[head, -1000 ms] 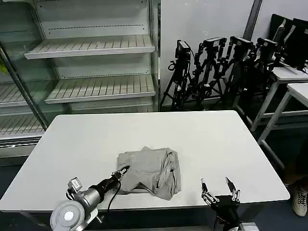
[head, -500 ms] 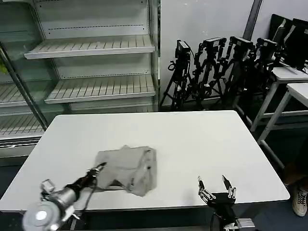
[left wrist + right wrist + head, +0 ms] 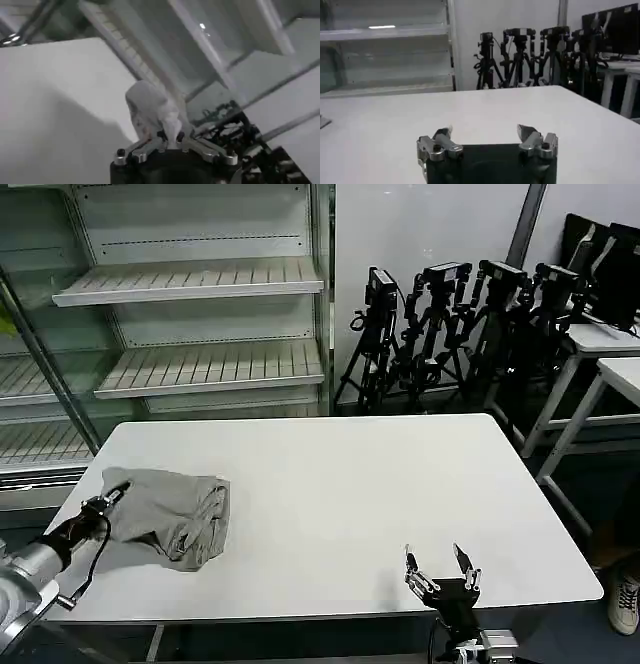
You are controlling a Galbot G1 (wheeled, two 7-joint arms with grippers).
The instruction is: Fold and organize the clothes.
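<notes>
The folded grey shirt (image 3: 170, 512) has been carried over the table (image 3: 400, 484): a second ago it was near the middle of the near edge, and now it hangs above the table's left side, trailing just ahead of the left end effector (image 3: 108, 497). That end effector is clamped on the shirt's left corner, its fingers pinched together on a bunch of pale fabric (image 3: 152, 107) that stands up between them in the left wrist view. The arm has swung out to the left with it, and the bundle has kept its folded shape through the carry, a little rumpled along the side farthest from the end effector.

This looks like the organizing step, with the finished garment moved aside to free the centre of the table. Release likely comes next.

The right end effector (image 3: 440, 576) waits at the near edge, well apart from the shirt, fingers apart and holding nothing (image 3: 485, 137).
</notes>
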